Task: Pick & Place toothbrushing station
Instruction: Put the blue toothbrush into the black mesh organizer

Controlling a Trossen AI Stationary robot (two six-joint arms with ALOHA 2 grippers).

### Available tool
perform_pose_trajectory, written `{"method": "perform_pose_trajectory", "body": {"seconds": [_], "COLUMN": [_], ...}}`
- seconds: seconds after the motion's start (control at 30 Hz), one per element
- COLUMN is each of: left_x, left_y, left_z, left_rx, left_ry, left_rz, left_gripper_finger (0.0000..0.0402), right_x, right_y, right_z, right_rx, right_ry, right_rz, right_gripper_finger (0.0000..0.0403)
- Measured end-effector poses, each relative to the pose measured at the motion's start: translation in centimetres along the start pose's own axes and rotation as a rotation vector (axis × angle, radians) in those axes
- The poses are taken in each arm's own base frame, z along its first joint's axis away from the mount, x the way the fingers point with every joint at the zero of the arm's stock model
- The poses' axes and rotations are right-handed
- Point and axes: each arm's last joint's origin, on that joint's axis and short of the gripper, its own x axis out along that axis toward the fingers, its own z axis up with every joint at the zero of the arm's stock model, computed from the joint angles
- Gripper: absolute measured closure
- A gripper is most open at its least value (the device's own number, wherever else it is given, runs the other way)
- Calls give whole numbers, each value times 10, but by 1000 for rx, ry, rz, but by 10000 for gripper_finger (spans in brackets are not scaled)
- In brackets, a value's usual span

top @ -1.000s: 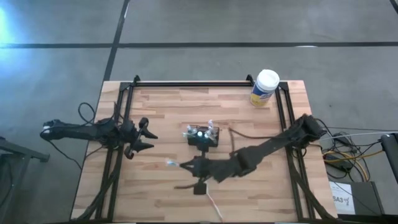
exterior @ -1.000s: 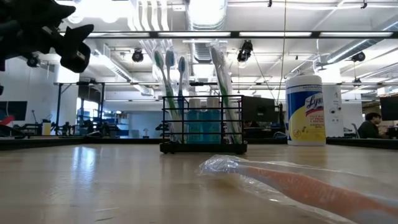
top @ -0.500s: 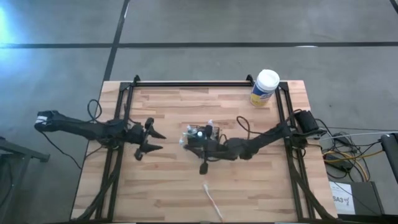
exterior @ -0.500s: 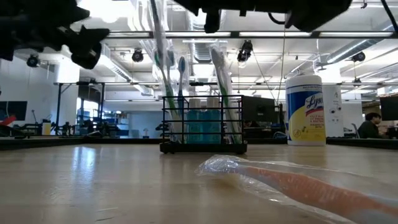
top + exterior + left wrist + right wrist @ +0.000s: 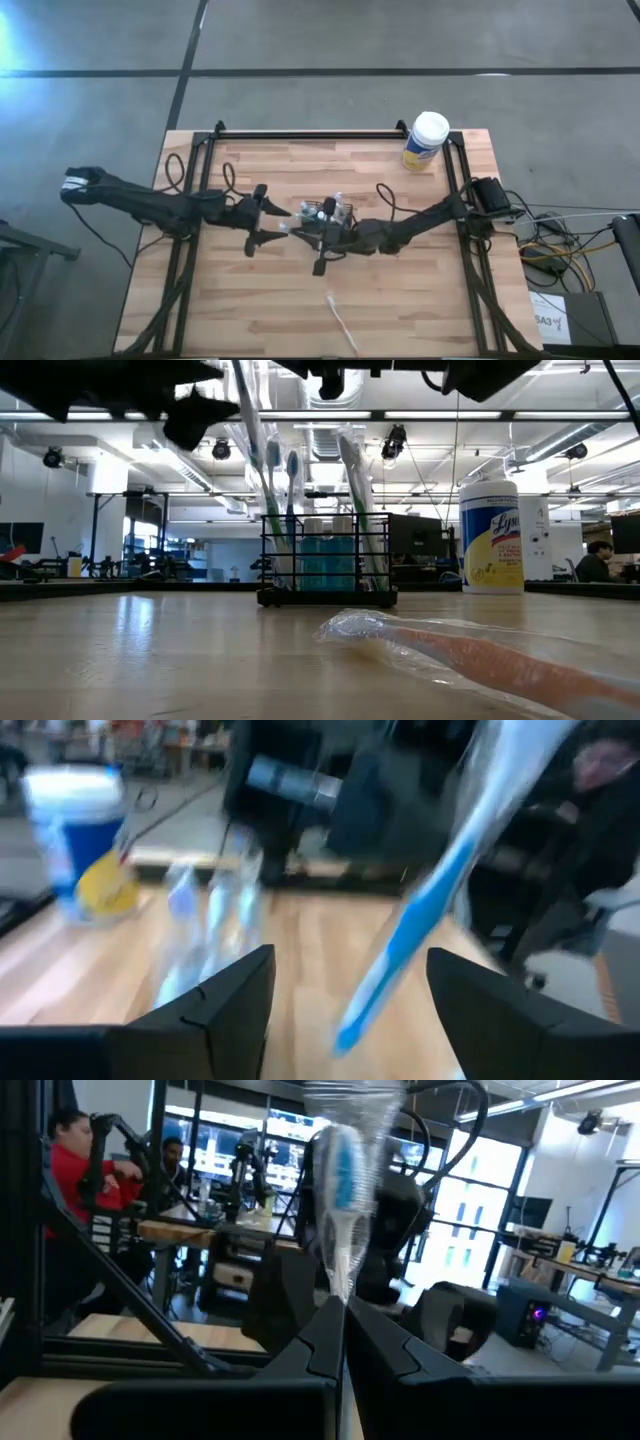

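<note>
— Right gripper point(image 5: 300, 232) pinches a wrapped blue toothbrush point(image 5: 343, 1190) just beside the toothbrushing station point(image 5: 328, 213), mid-table. And the left?

— Left gripper point(image 5: 281, 228) is spread wide, close by. One black wire-mesh basket, low-walled, holding three upright brushes point(image 5: 352, 485).

— Anything else?

— One yellow canister point(image 5: 425, 141) at the far edge. The low view shows a plastic-wrapped brush point(image 5: 470, 656) lying flat.

A: What colours are in the small black wire-mesh basket point(image 5: 325, 565)?
B: Teal bottles and green and blue toothbrushes. Behind stands a yellow canister with a white lid point(image 5: 425, 141).
A: The desk point(image 5: 400, 290)?
B: Pale wood planks, black-framed.
</note>
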Motion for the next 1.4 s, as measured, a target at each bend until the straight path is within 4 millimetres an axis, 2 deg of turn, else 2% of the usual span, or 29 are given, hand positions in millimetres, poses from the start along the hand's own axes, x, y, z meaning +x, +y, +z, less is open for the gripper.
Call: {"method": "perform_pose_trajectory", "body": {"seconds": [0.17,0.6,0.77,0.87,1.0,1.23,1.4], "left_x": [9,21,23,24,23,21,8], "left_y": [-4,-9,-9,-9,-9,-9,-10], "left_z": [6,13,12,11,11,11,16], "left_rx": [6,5,2,2,25,43,57], "left_ry": [-40,-52,-40,-37,-37,-13,4], "left_rz": [-93,-166,-155,-155,-167,-180,-181], "left_gripper_finger": [136,144,195,258,362,363,363], "right_x": [2,0,-1,-1,-1,-2,-14], "right_y": [2,1,1,1,1,4,3], "right_z": [3,-2,-1,-2,-3,-3,21], "right_rx": [-4,0,4,3,27,57,71], "right_ry": [2,16,14,16,25,49,122], "right_rz": [5,-4,-4,-4,-1,12,41], "right_gripper_finger": [395,395,395,395,395,392,358]}}
